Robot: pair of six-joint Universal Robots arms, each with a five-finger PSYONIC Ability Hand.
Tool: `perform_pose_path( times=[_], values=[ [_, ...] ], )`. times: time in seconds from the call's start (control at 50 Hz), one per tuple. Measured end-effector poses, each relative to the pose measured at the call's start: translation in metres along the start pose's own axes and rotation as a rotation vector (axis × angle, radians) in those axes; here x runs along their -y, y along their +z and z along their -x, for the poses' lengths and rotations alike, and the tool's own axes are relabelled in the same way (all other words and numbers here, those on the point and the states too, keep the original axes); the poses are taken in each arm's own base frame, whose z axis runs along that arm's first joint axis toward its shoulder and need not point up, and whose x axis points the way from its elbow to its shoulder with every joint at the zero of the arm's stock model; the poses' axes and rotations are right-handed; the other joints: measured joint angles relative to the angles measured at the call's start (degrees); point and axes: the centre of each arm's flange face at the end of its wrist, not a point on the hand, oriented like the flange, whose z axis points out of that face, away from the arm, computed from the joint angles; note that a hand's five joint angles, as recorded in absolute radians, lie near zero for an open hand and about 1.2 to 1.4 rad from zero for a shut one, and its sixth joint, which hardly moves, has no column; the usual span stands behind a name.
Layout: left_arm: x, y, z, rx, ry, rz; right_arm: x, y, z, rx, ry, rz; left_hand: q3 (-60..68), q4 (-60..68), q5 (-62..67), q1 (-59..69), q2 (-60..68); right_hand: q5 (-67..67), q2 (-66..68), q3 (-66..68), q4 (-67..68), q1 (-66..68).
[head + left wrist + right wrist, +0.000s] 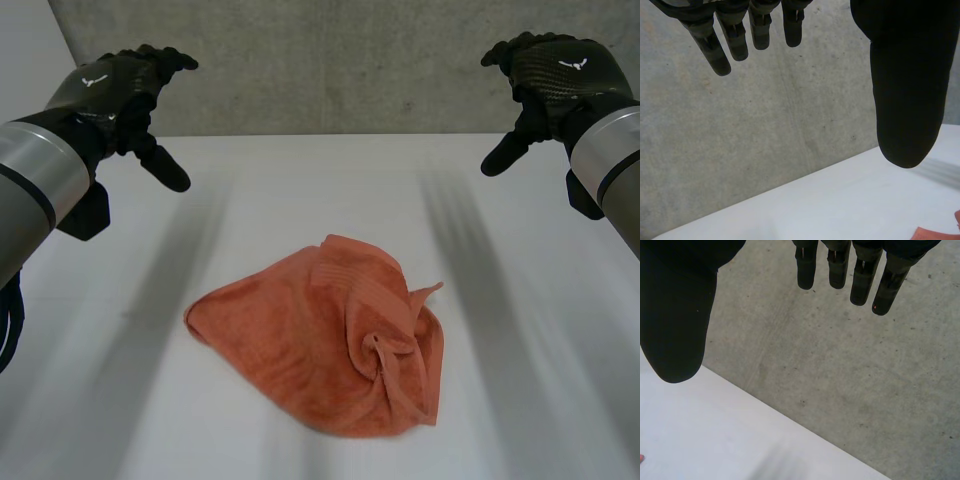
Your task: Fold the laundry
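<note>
A crumpled orange towel [325,340] lies in a loose heap on the white table [100,400], one twisted corner bunched on the side nearer the right arm, with no fold yet made. Beyond the towel and raised well above it, the left hand [110,90] hovers out to the left arm's side, fingers loose and thumb spread, grasping nothing. The right hand [560,75] mirrors it on the towel's other side, likewise released and empty. Neither touches the cloth. Behind the towel, past the table's far edge, stands a grey concrete wall [330,60].

The task appears to be at its opening step — the reach for the cloth. The next move likely calls for both hands to come down to the towel, find its edges or corners and spread it flat — the twisted bunch would have to be undone before a clean fold is possible.
</note>
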Motion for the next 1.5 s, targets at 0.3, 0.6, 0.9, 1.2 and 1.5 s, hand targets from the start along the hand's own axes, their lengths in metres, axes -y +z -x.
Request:
perform_pose_path(
  times=[0.3, 0.6, 0.9, 1.2, 1.5],
  values=[
    [-0.055, 0.001, -0.054, -0.168, 0.011, 0.147, -0.034, -0.004, 0.01, 0.086, -0.294, 0.146, 0.54, 0.0, 0.0, 0.19, 0.69, 0.0, 0.0, 0.0, 0.0, 0.0],
    [-0.141, -0.002, -0.148, -0.439, 0.246, 0.185, -0.131, -0.024, 0.047, 0.434, -0.346, 0.277, 2.81, 2.68, 0.52, 2.16, 2.86, 0.0, 0.0, 0.0, 0.0, 0.0],
    [-0.185, 0.013, -0.156, -0.437, 0.404, 0.202, -0.192, -0.013, 0.066, 0.521, -0.317, 0.301, 43.25, 43.02, 40.26, 42.54, 43.36, 31.12, 34.37, 34.88, 32.93, 28.82],
    [0.001, 0.056, -0.095, -0.025, 0.305, -0.476, -0.026, 0.071, 0.005, 0.041, -0.115, -0.146, 59.79, 59.8, 56.19, 56.59, 60.0, 51.61, 54.87, 55.45, 54.8, 44.09],
    [-0.023, 0.064, -0.016, 0.133, 0.27, -0.368, -0.016, 0.052, -0.001, -0.01, -0.065, -0.137, 60.01, 60.07, 56.7, 56.52, 60.27, 52.51, 54.86, 55.69, 54.81, 44.09]
  ],
)
